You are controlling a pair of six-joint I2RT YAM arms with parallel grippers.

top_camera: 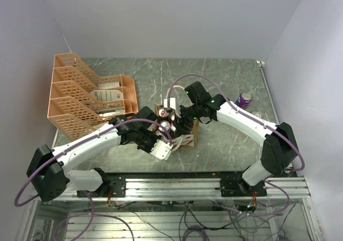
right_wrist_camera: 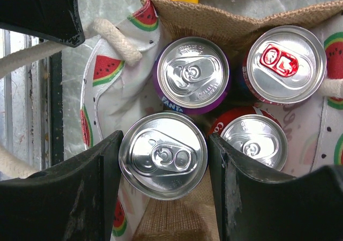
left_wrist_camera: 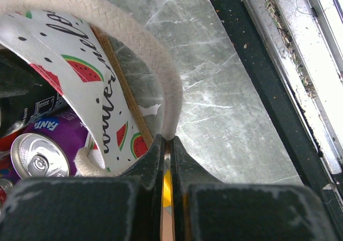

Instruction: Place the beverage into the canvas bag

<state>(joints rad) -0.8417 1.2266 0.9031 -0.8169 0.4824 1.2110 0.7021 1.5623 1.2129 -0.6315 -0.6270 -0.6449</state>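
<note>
Three round metal cans (right_wrist_camera: 192, 75) sit in the coarse-weave canvas bag (right_wrist_camera: 214, 21). Right gripper (right_wrist_camera: 163, 158) clamps a fourth can (right_wrist_camera: 162, 154); left gripper (left_wrist_camera: 167, 144) pinches the braided rope handle (left_wrist_camera: 170, 91).

Left arm (top_camera: 86, 144) and right arm (top_camera: 246, 120) bent inward; left gripper (left_wrist_camera: 167, 140) pinches rope handle (left_wrist_camera: 163, 75), right gripper (right_wrist_camera: 163, 160) clamps can (right_wrist_camera: 162, 154) from above.

Three cans (right_wrist_camera: 163, 154) stand in one canvas bag (right_wrist_camera: 115, 75); one purple can (top_camera: 244, 99) sits right of it, one orange rack (top_camera: 80, 99) left.
</note>
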